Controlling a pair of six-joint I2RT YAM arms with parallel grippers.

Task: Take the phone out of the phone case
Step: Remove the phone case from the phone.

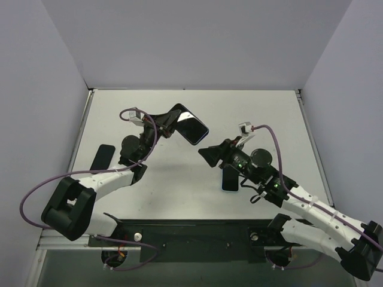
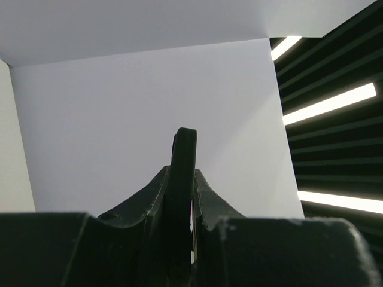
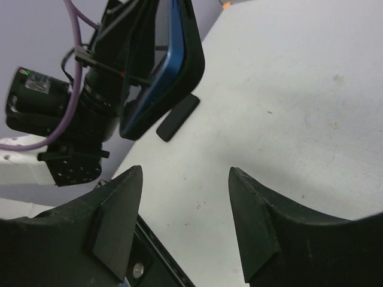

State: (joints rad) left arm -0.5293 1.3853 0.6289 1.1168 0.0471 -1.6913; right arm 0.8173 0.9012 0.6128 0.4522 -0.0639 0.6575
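Note:
My left gripper (image 1: pixel 169 122) is shut on the phone (image 1: pixel 192 127), a dark-screened handset with a blue rim, and holds it raised above the table. The black phone case (image 1: pixel 179 110) sits round its back. In the left wrist view the gripper (image 2: pixel 183 173) clamps the cased phone (image 2: pixel 184 149) edge-on. In the right wrist view the blue phone (image 3: pixel 163 72) sits in the black case (image 3: pixel 194 51), tilted, at the upper left. My right gripper (image 1: pixel 207 155) is open and empty, to the right of the phone and apart from it; in its own view (image 3: pixel 185 179) only bare table lies between the fingers.
A flat black slab (image 1: pixel 103 157) lies on the white table (image 1: pixel 179 191) at the left, also in the right wrist view (image 3: pixel 178 116). A blue-rimmed flat object (image 1: pixel 230 178) lies under my right arm. Grey walls close in the back and sides.

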